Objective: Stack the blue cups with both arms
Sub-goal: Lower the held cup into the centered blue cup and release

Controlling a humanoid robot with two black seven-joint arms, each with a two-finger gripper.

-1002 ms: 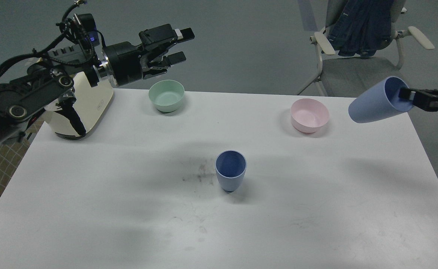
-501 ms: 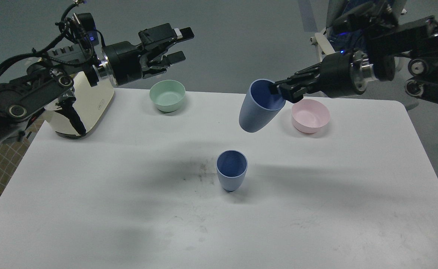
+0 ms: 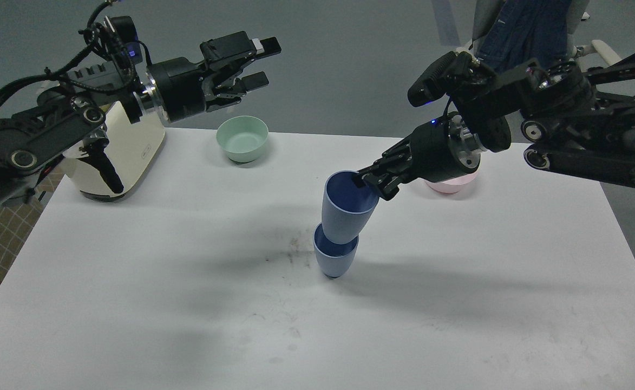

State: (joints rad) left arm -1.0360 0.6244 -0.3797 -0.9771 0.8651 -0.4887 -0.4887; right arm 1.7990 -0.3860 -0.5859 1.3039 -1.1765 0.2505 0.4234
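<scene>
One blue cup [image 3: 334,261] stands upright in the middle of the white table [image 3: 133,303]. My right gripper [image 3: 370,183] is shut on the rim of the second blue cup [image 3: 346,210], with one finger inside it. That cup is still tilted and its base sits in the mouth of the standing cup. My left gripper [image 3: 257,65] is open and empty, held high at the back left, above the mint-green bowl [image 3: 242,138].
A pink bowl [image 3: 450,186] sits at the back right, mostly hidden behind my right wrist. A cream-white appliance [image 3: 122,157] stands at the table's back left corner. A chair with a blue garment [image 3: 523,32] is beyond the table.
My right arm has carried the held cup left and down from the table's right edge, turning it closer to upright, until its base entered the standing cup. My left arm has barely moved.
</scene>
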